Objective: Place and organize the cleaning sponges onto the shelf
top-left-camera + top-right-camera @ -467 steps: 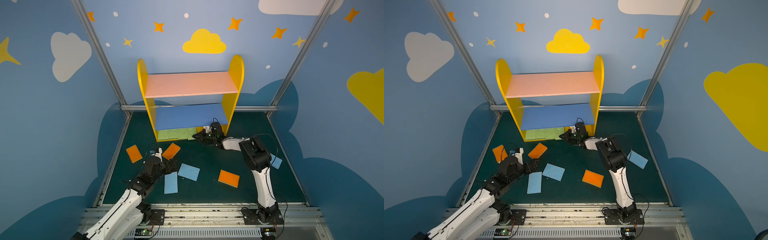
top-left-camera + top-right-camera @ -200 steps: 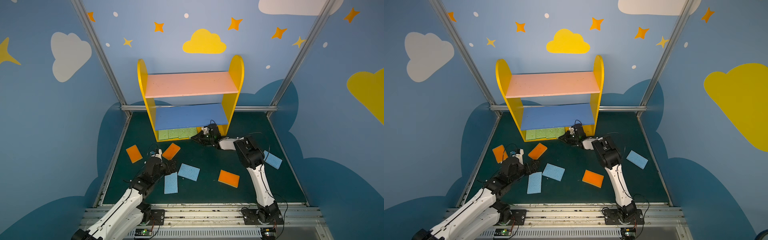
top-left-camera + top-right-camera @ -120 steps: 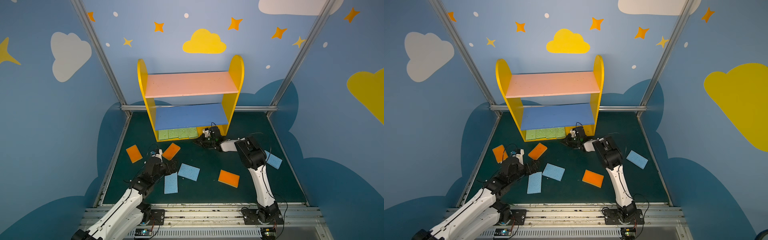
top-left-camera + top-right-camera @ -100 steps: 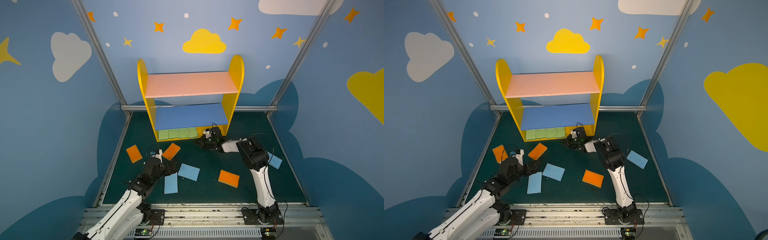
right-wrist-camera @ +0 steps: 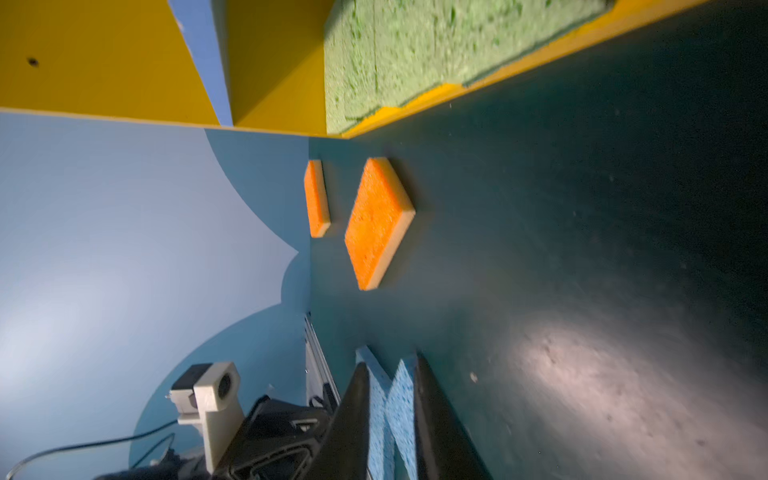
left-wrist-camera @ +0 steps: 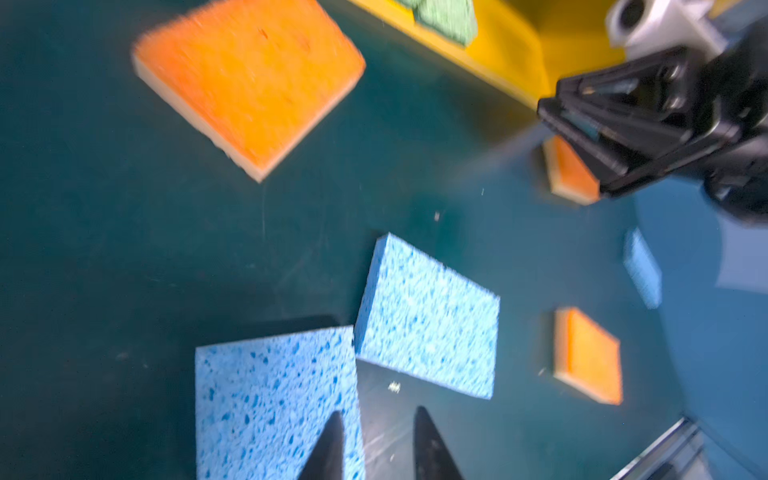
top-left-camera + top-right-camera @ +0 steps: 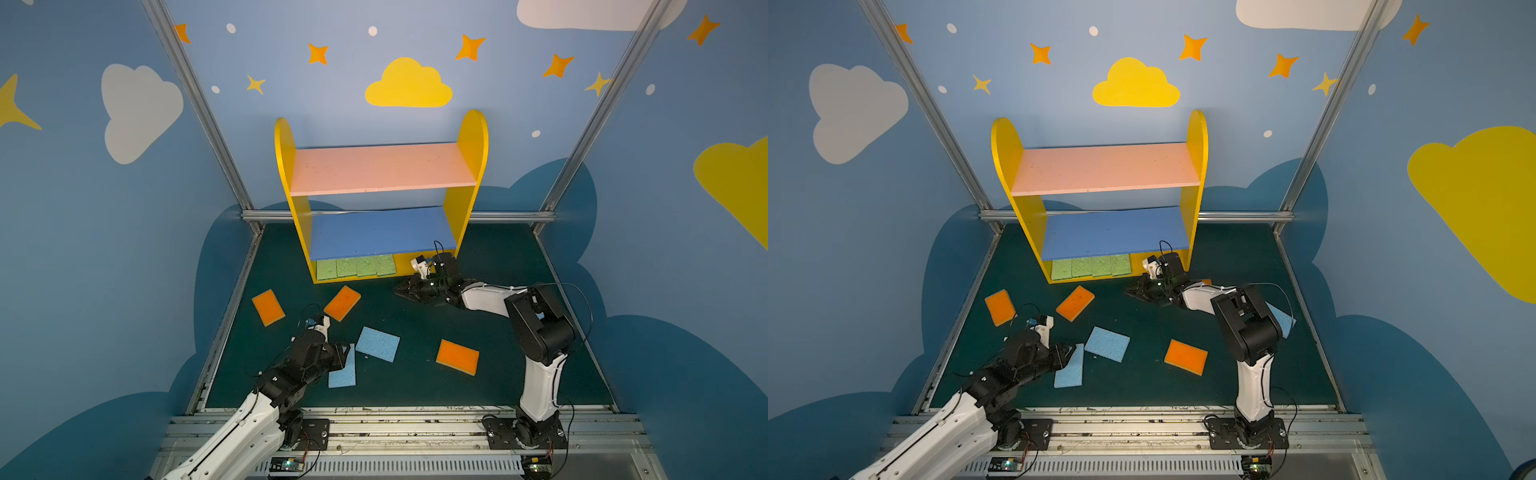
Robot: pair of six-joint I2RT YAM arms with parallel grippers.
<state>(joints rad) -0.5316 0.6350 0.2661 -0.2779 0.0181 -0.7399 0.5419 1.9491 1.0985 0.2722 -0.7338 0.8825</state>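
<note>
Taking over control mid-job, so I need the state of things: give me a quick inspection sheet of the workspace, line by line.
Surface: dark green mat, a few pale specks.
Shelf: upright at the back; pink board and blue board bare; four green sponges in a row on the bottom board.
Loose sponges: four orange sponges and three blue sponges flat on the mat; one of each beside the right arm.
Clutter: nothing seen.
Left claw: tips narrowly apart at a blue sponge's edge; grip unclear.
Right claw: slightly open, empty, low before the shelf.
Cables: black loops at both wrists.
Surroundings: blue walls with clouds and stars, metal posts.
</note>
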